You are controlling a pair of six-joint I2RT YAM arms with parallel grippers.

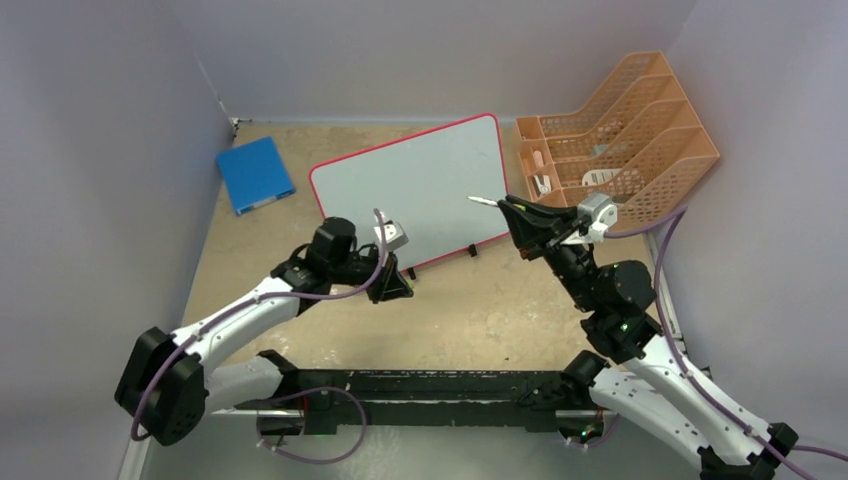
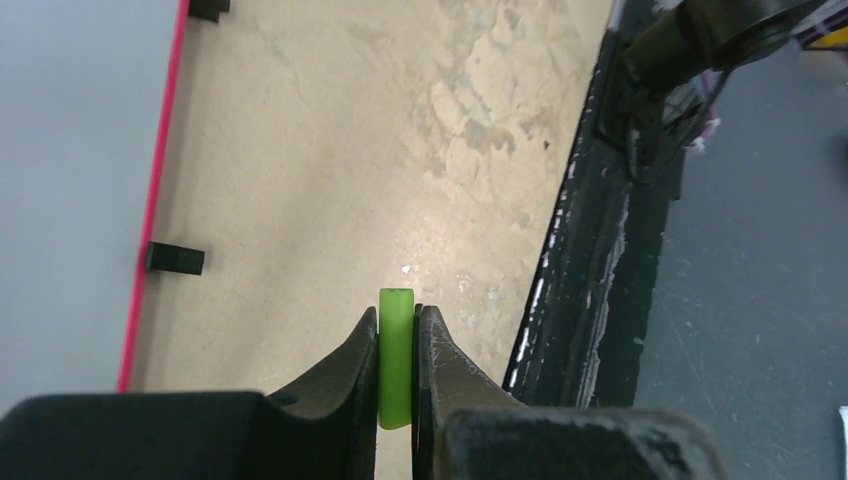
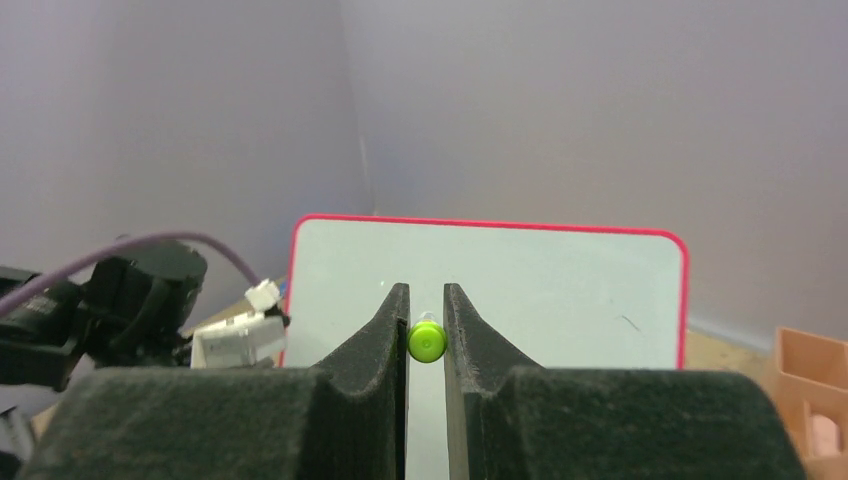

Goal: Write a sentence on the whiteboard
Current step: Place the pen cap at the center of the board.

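The whiteboard (image 1: 420, 185), red-rimmed with black feet, lies slanted at mid-table. Its surface looks blank, and no sentence is in view on it. My right gripper (image 1: 512, 208) hovers over the board's right edge, shut on a green marker (image 3: 426, 342) seen end-on, whose pale tip (image 1: 480, 200) points left over the board (image 3: 560, 290). My left gripper (image 1: 400, 285) sits just off the board's near left edge (image 2: 70, 180), above the tabletop. It is shut on a small green cap (image 2: 396, 355), which stands upright between the fingers (image 2: 440, 350).
A blue square pad (image 1: 255, 173) lies at the back left. An orange mesh file rack (image 1: 620, 130) stands at the back right, close to the right gripper. A black rail (image 1: 420, 390) runs along the near edge. Grey walls enclose the table.
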